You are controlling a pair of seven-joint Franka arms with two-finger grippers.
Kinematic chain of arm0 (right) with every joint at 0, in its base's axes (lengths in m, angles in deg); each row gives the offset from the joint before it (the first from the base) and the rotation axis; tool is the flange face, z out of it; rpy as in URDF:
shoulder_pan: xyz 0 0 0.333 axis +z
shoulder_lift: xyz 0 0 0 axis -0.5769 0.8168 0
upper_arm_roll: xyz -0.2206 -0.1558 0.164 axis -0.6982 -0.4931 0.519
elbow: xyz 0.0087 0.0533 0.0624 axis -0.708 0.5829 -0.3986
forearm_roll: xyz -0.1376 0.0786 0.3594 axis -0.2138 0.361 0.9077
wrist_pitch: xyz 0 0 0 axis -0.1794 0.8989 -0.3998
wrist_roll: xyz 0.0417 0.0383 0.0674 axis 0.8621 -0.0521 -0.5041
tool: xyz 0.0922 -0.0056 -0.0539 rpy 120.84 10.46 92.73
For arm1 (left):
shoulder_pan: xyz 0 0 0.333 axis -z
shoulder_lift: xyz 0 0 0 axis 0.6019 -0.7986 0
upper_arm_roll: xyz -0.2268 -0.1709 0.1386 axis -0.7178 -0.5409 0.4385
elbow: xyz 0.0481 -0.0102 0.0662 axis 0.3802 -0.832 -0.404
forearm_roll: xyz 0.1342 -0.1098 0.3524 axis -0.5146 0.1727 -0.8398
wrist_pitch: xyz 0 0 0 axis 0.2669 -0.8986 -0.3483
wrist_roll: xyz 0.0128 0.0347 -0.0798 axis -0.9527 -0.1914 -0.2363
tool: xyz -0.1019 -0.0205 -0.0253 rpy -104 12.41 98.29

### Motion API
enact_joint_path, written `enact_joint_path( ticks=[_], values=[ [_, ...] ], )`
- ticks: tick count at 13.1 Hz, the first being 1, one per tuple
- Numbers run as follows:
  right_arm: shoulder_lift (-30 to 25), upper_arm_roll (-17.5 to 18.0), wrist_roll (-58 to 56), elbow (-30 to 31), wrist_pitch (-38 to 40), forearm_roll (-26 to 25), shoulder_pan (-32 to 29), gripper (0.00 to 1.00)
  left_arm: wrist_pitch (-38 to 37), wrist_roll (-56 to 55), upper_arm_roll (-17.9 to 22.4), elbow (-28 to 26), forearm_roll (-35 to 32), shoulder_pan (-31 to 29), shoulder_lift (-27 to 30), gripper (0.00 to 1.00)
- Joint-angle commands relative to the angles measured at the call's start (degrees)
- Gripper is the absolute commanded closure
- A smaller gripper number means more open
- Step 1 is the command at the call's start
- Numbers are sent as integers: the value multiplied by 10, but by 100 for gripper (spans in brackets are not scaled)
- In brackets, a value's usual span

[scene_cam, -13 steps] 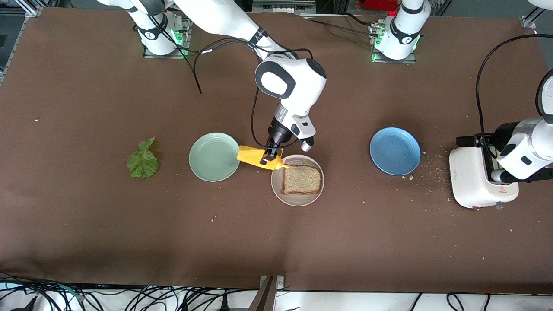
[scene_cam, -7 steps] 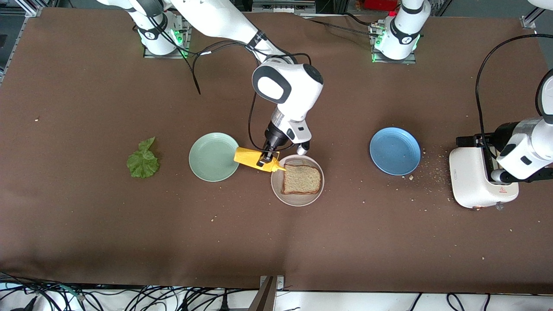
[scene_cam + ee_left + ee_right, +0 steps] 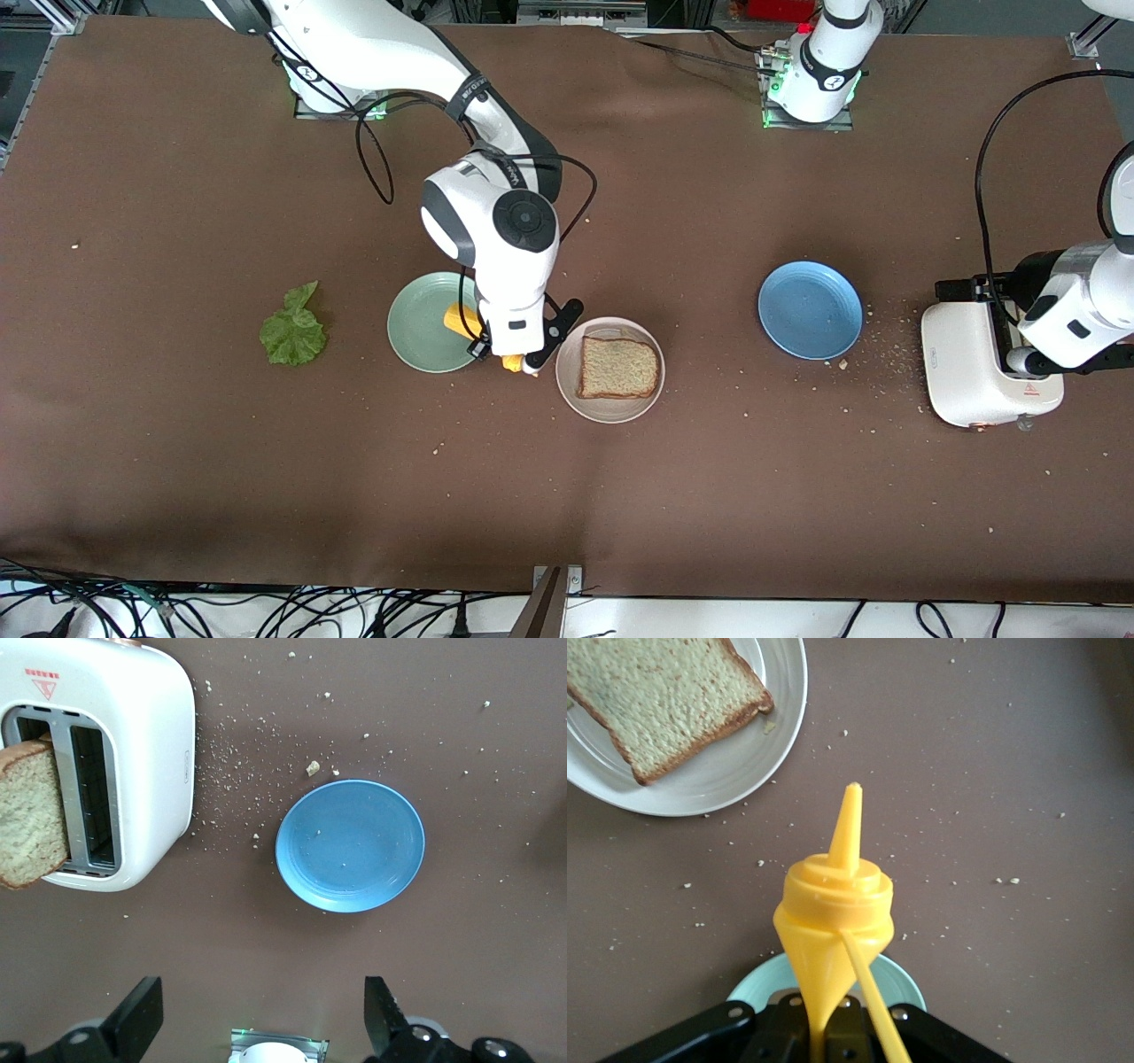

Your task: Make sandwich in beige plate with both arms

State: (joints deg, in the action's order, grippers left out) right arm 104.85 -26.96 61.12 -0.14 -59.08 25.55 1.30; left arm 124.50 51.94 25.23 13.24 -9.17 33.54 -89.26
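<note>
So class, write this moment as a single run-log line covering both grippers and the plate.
right gripper: shut on yellow plastic squeeze bottle, beside round beige plate | plate: one brown bread slice | left gripper: open, over white toaster

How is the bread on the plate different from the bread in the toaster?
The bread slice on the plate lies flat; the bread slice in the toaster stands on edge in a slot. The first sits on the beige plate mid-table; the second is in the white toaster at the left arm's end. The first shows whole; the second is partly hidden. Both are brown with darker crust.
</note>
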Motion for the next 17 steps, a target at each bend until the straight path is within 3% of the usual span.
enact_joint_path(
  ticks=[1,7,10,13,17],
  values=[
    [-20,8,-52,5,-16,101,-29,97,1,-6,-4,-9,-20,-1,9,0],
    [-30,8,-338,12,-18,386,-123,97,1,-6,-5,-9,-20,-1,9,0],
    [-46,8,-473,37,25,467,-173,97,1,-6,-5,-9,-21,-1,9,0],
    [-52,7,-654,65,123,529,-238,97,1,-6,-5,-9,-21,-1,9,0],
    [-51,7,-881,148,193,625,-326,97,1,-6,-5,-9,-21,-1,9,0]
  ],
)
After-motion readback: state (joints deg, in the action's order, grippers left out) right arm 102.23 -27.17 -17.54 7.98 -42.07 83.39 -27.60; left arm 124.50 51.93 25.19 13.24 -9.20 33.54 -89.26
